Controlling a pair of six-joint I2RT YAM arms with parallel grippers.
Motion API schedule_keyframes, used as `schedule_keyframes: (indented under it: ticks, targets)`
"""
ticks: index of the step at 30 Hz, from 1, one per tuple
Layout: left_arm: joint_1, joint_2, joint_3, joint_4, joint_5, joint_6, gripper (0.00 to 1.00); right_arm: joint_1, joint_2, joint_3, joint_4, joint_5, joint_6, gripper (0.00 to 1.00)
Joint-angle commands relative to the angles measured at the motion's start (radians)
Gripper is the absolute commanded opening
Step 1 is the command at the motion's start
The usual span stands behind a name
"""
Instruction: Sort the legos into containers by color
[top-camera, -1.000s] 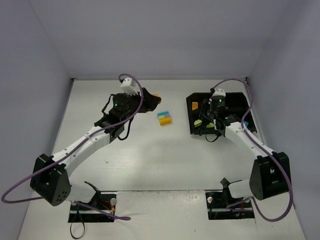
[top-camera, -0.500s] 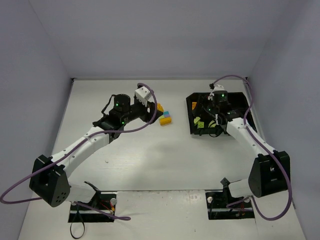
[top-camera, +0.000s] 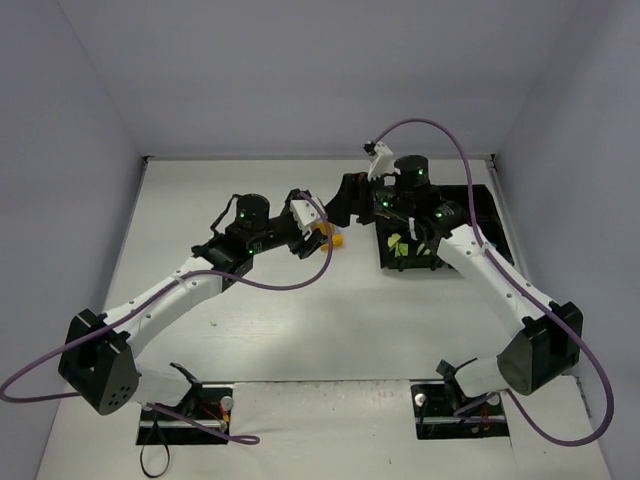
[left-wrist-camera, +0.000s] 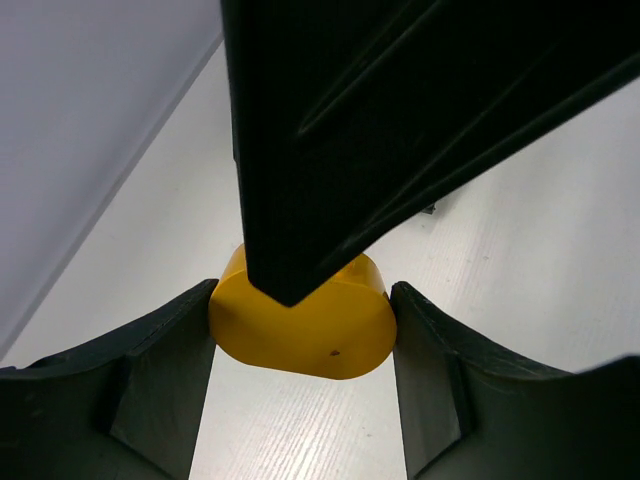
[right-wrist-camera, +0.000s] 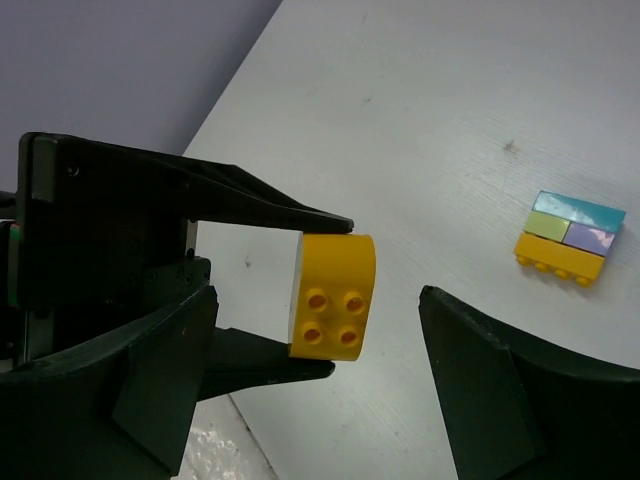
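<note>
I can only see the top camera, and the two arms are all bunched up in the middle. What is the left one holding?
Observer: The left gripper pinches a yellow-orange brick with one rounded edge.
Operator: Is the other arm grabbing it too?
Observer: Not yet. In the right wrist view the right gripper is open, with one finger on each side of that brick.
Operator: Are there more bricks near them?
Observer: Yes. A little pack of bricks lies on the table: cyan, green and purple ones, with an orange one along one side.
</note>
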Motion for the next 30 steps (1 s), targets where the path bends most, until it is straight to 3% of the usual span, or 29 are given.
schedule_keyframes:
  ticks: [1, 7, 13, 15, 21, 22, 23, 24, 26, 27, 30]
  targets:
    - [-0.012, -0.046, 0.03, 0.058, 0.006, 0.076, 0.04, 0.002, 0.023, 0.046, 0.047, -0.071, 0.027, 0.79]
    - [-0.03, -0.042, 0.026, 0.084, -0.017, 0.067, 0.04, 0.01, 0.038, 0.038, 0.048, -0.08, 0.024, 0.77]
    - [-0.033, -0.036, 0.018, 0.121, -0.028, 0.041, 0.04, 0.021, 0.049, 0.015, 0.048, -0.08, 0.013, 0.64]
    - [-0.035, -0.034, 0.013, 0.136, -0.034, 0.037, 0.04, 0.021, 0.052, 0.006, 0.048, -0.079, 0.012, 0.56]
    - [-0.035, -0.031, 0.006, 0.148, -0.048, 0.026, 0.04, 0.021, 0.058, -0.008, 0.047, -0.063, -0.007, 0.06]
    - [-0.035, -0.03, 0.004, 0.148, -0.054, 0.02, 0.08, 0.021, 0.056, -0.01, 0.047, -0.056, -0.011, 0.0]
    - [-0.035, -0.028, 0.003, 0.148, -0.065, 0.015, 0.16, 0.019, 0.056, -0.01, 0.045, -0.042, -0.025, 0.0]
    - [-0.035, -0.025, 0.0, 0.148, -0.074, 0.007, 0.44, 0.013, 0.053, -0.01, 0.041, -0.01, -0.031, 0.0]
    - [-0.035, -0.022, -0.01, 0.148, -0.133, -0.026, 0.71, -0.001, 0.05, -0.01, 0.038, 0.032, -0.051, 0.0]
    - [-0.035, -0.022, -0.02, 0.15, -0.163, -0.046, 0.78, -0.022, 0.052, -0.01, 0.036, 0.058, -0.053, 0.0]
    - [-0.033, -0.01, -0.027, 0.135, -0.276, -0.144, 0.79, -0.083, 0.056, -0.016, 0.036, 0.2, -0.068, 0.0]
